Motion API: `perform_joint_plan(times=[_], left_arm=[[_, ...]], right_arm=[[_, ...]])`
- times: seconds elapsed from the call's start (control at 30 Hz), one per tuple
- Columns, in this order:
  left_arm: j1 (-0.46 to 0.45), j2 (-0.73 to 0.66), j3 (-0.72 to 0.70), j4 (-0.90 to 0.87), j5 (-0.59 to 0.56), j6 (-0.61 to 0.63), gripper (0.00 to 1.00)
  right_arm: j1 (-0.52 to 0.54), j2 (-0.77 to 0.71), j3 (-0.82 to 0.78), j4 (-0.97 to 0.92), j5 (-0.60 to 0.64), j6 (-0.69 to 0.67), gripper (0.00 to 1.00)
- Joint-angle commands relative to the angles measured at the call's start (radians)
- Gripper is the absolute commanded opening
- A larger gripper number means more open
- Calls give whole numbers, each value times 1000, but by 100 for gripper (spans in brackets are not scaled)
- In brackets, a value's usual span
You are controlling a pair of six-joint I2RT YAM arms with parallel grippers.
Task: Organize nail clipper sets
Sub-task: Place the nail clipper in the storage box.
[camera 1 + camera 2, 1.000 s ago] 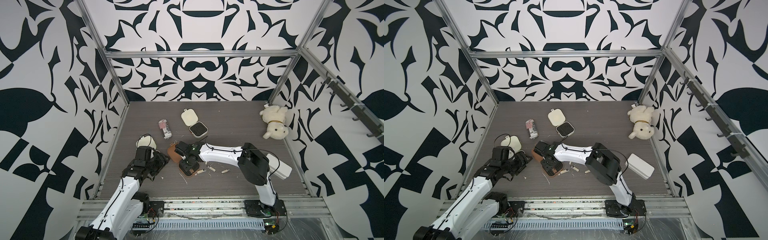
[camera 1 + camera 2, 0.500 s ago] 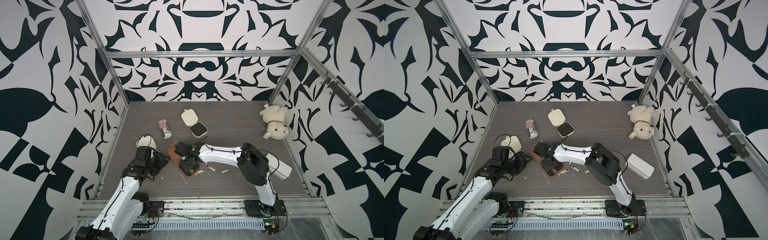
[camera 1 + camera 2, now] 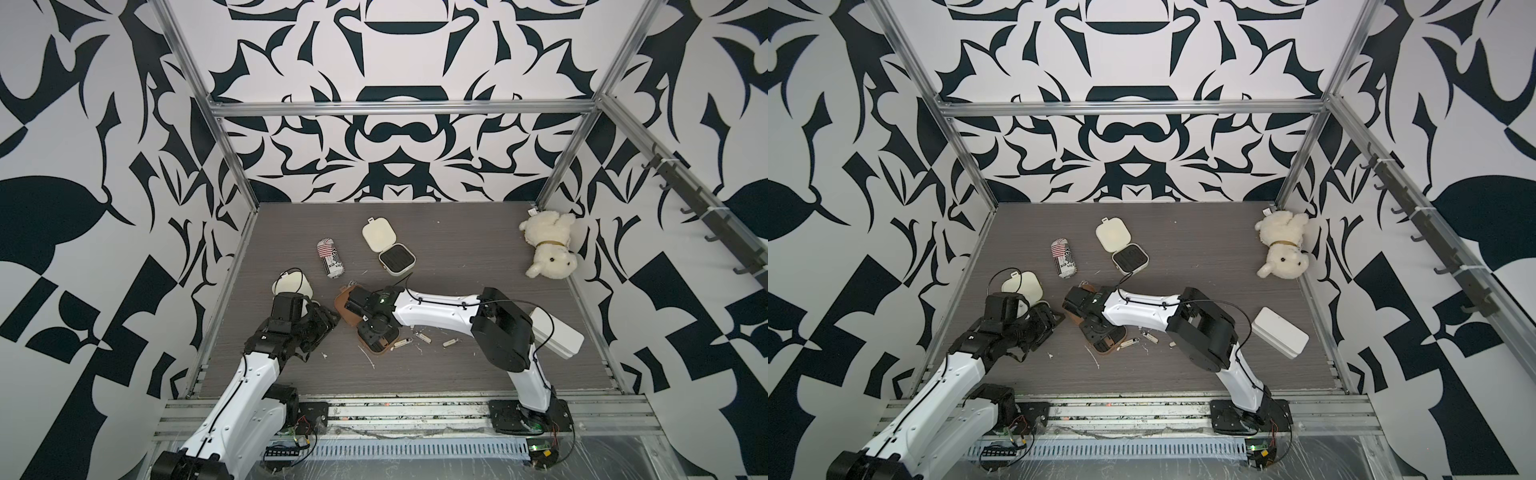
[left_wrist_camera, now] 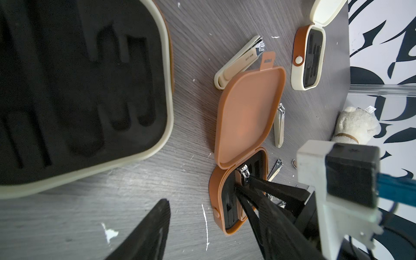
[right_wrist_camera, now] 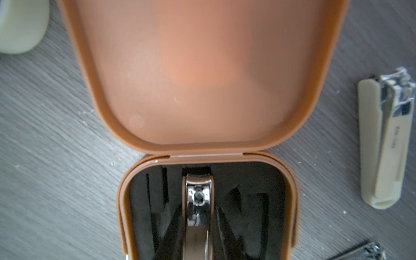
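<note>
Brown clipper (image 5: 199,202) unmoved, can (image 3: 331,258) reads "ex"

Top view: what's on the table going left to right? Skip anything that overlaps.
cream case → crushed striped can → open cream case → loose cream clipper → plush dog. Left out because they overlap others: brown case, white box.

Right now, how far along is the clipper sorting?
Done: brown case, far cream case and near cream case are all open. In hand: right gripper holds the brown clipper in the brown case's slot. Remaining: cream clippers loose on the table; both cream cases look empty.
</note>
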Motion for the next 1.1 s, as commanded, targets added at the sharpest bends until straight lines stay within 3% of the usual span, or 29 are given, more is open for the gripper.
perform_joint_plan(times=[0.0,1.07], left_arm=[[4,7,-14,16,11,2,67],[5,-28,-15,-14,10,1,67]], right_arm=[[2,65,-5,-53,72,20,7],[11,-30,83,-45,76,19,36]])
